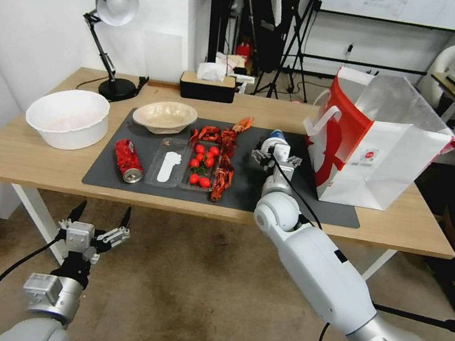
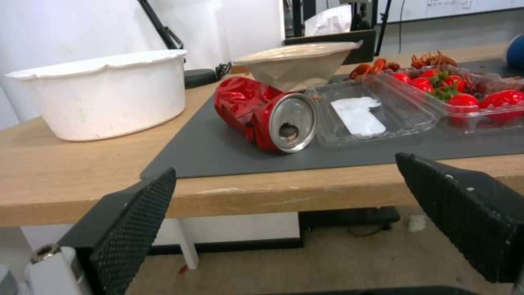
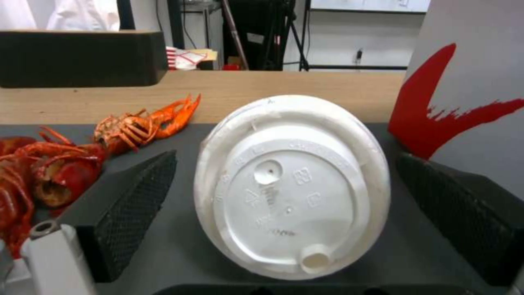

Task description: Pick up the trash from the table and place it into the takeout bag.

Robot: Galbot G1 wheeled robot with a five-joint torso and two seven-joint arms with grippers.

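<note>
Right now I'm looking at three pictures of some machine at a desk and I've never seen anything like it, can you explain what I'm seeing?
It is a wheeled robot with two arms, each ending in a gripper. The wide picture comes from a camera on its head; the other two come from cameras on its wrists.

The right gripper is out over the table, open, with a white-lidded cup lying on its side between its fingers, not yet squeezed. The left gripper waits open, in front of the table's front edge.

On the dark mat lie a crushed red can, a beige bowl, a clear tray, tomatoes and crayfish. The takeout bag stands open at the right.
</note>
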